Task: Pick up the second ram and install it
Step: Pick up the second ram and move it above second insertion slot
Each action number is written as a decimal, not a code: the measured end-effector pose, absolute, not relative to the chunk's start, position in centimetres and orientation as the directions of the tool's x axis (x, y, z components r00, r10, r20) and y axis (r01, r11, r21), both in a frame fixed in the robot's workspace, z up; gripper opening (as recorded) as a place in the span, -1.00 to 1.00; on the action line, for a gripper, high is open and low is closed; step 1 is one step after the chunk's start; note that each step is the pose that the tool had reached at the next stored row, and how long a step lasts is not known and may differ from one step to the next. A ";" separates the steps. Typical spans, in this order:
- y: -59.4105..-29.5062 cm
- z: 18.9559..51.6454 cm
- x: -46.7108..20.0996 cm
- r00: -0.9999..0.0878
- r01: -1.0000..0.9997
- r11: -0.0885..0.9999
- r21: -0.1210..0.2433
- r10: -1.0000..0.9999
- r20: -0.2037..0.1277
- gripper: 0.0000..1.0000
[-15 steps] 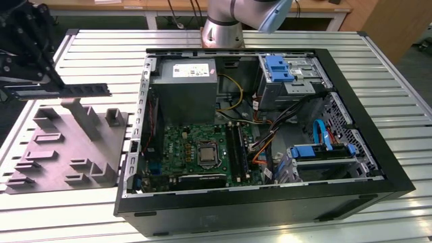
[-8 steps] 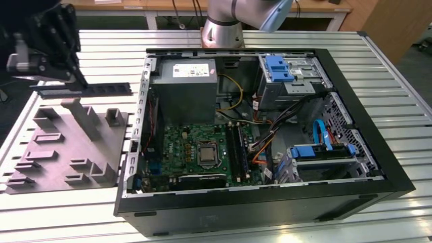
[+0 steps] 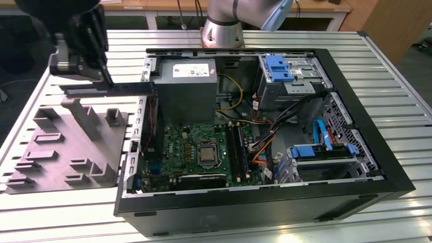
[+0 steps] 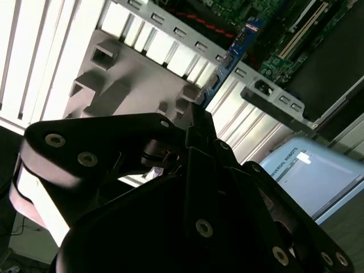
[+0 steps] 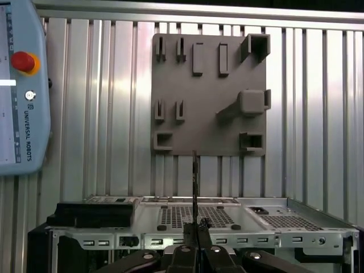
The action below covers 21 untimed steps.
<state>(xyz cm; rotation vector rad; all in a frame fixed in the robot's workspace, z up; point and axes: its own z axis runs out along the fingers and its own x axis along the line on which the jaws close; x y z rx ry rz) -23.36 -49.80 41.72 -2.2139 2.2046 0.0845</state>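
While the black robot gripper (image 3: 91, 81) hung in the upper left of the exterior view, its fingers were clenched on the second ram (image 3: 121, 89), a thin, long, dark memory stick with a bluish-green board. The stick was level in the air. Its middle was at the gripper and one end pointed to the exterior view's right, close to the left wall of the open black computer case (image 3: 270, 202). It was above the far edge of the grey plastic holder plate with raised slots and blocks (image 3: 68, 147), apart from it. The plate lay flat on the ribbed metal table (image 3: 398, 91), just beside the case on the exterior view's left.

Inside the case, the green motherboard (image 3: 192, 149) sat lower middle. The grey box power supply (image 3: 185, 86) was above it in the frame, and a blue plastic drive bracket (image 3: 278, 68) was at upper right.

In the second wrist view the fingers (image 4: 200, 128) pinched the stick (image 4: 230, 57) near its middle. The stick reached out over the plate (image 4: 131, 85) toward the case rim. In the first wrist view the stick was edge-on, a thin dark line (image 5: 194, 182) between the fingers (image 5: 185, 259). The plate (image 5: 210, 96) lay beyond it, and a light blue teach pendant with a red button (image 5: 23, 114) was off to the side.
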 end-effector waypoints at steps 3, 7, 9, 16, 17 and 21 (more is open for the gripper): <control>-49.8 41.7 -22.0 0.003 -1.000 -0.005 0.027 -0.999 -0.050 -0.76; -49.8 41.7 -20.2 0.004 -1.000 -0.005 0.027 -0.999 -0.050 -0.76; -49.8 41.7 -19.3 0.004 -1.000 -0.005 0.027 -0.999 -0.050 -0.76; -49.8 41.7 -16.1 0.003 -1.000 -0.005 0.027 -0.999 -0.050 -0.76; -49.8 41.7 -15.6 0.003 -1.000 -0.005 0.027 -0.999 -0.050 -0.76; -49.8 41.7 -13.9 0.003 -1.000 -0.005 0.028 -0.999 -0.050 -0.76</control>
